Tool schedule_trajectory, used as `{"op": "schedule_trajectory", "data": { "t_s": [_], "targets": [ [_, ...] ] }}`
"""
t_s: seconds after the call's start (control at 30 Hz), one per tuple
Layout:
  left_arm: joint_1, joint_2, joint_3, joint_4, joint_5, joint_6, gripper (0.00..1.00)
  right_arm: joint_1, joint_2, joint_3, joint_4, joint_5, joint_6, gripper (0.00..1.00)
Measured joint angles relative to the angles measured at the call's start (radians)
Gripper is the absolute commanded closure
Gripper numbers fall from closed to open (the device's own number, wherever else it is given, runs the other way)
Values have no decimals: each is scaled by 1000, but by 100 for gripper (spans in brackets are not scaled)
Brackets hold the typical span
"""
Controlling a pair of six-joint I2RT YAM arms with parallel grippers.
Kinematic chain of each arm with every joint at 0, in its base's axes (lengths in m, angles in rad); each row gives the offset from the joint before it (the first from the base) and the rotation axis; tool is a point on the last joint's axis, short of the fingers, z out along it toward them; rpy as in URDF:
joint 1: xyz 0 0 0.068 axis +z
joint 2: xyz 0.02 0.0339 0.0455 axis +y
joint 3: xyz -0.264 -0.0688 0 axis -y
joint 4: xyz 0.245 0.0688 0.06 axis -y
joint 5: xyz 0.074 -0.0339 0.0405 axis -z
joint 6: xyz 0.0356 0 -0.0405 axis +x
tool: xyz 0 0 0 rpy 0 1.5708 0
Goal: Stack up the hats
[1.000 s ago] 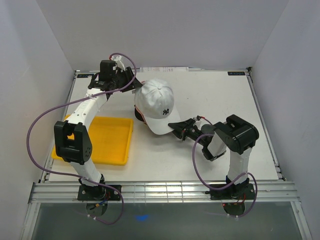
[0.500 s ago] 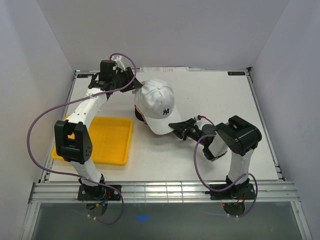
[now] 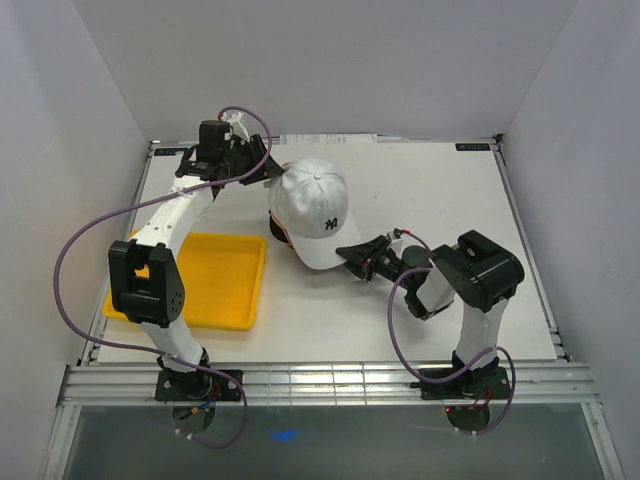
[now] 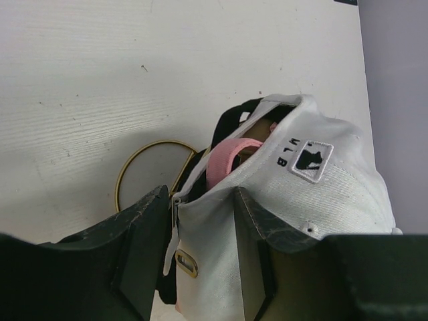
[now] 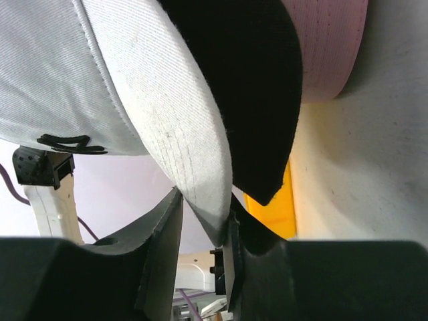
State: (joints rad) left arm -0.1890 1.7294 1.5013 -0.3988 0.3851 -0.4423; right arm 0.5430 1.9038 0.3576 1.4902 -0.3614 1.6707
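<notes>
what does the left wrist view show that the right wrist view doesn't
Only left wrist: a gold wire ring, and the back of the white cap with its MLB patch, between the fingers of the left gripper. Only right wrist: the cap's brim tip in the right gripper, above the brim of the black cap, a sliver of yellow tray. Both: white cap, black cap, pink cap.

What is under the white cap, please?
Under the white cap, a pink cap and a black cap show at the edges, with part of a gold wire ring. Their crowns are covered; any other cap cannot be seen.
</notes>
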Motion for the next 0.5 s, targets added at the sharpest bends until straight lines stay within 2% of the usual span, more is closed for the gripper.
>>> {"op": "schedule_trajectory", "data": {
  "t_s": [0.07,0.27,0.5],
  "targets": [
    [0,0,0,0,0,0,47,0,-5,0,-11,-2,-7,62],
    [8,10,0,-2,-11,4,47,-10,-12,-53,-190,-37,-82,59],
    [17,22,2,-11,-11,5,46,-31,-53,-68,-261,-61,-135,57]
  ]
}}
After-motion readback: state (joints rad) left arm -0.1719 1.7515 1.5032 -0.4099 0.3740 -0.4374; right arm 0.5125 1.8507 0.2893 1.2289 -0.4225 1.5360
